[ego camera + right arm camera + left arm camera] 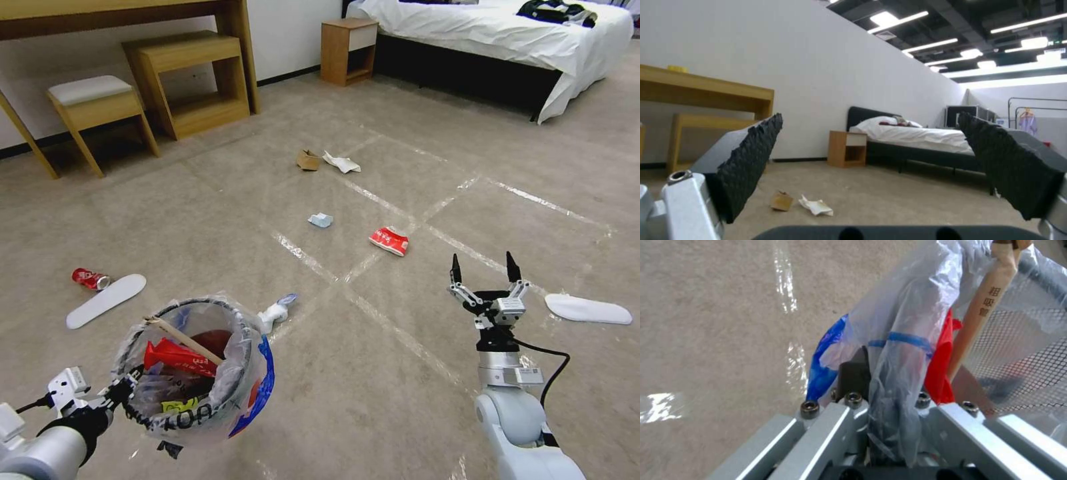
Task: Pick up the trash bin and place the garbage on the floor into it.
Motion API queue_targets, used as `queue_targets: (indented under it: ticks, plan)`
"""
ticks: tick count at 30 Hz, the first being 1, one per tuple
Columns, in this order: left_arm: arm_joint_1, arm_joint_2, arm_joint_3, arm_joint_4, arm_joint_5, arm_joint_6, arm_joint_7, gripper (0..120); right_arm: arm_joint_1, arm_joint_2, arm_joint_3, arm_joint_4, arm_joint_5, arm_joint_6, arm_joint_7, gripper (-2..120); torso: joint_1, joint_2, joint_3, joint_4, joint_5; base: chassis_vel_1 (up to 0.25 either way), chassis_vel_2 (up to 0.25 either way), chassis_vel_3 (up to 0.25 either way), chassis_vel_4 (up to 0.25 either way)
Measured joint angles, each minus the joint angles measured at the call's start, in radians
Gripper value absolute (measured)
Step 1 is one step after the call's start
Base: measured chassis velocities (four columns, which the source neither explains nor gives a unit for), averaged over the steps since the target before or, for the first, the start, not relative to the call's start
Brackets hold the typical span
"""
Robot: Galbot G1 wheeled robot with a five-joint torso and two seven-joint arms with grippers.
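a: left gripper status?

b: clamped on the near rim of the trash bin, pinching the clear bag liner with it. bin sits low at the robot's left, above the floor. in the left wrist view the fingers are closed around bunched plastic, blue handle strip just beside them.

a: what's in the bin?

b: 1 red wrapper and 1 paper-wrapped straw lying across the opening, one end on the rim. straw wrapper has print on it in the left wrist view. the bin's mesh wall shows there too.

a: right gripper?

b: jaws spread wide, nothing between them, pointing forward at the robot's right. ribbed black pads well apart in the right wrist view.

a: garbage still on the floor?

b: red wrapper ahead of the right gripper, by a tape line. pale-blue paper to its left. farther out, brown cardboard scrap and white paper side by side, also seen in the right wrist view. white crumpled piece just beside the bin. red can off to the left, near a white insole. second insole right of the right gripper.

a: background?

b: bed, nightstand, wooden desk and stool along the wall.
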Motion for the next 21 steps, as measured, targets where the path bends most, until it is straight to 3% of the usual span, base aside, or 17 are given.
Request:
queue_targets:
  ticks: [21]
  plan:
    - [-0.029, 0.009, 0.012, 0.031, 0.01, 0.0, -0.003, 0, 0.054, 0.005, -0.035, -0.046, -0.004, 0.001, 0.003, 100, 0.0, 0.0, 0.0, 0.0, 0.0, -0.145, 0.149, 0.144, -0.148]
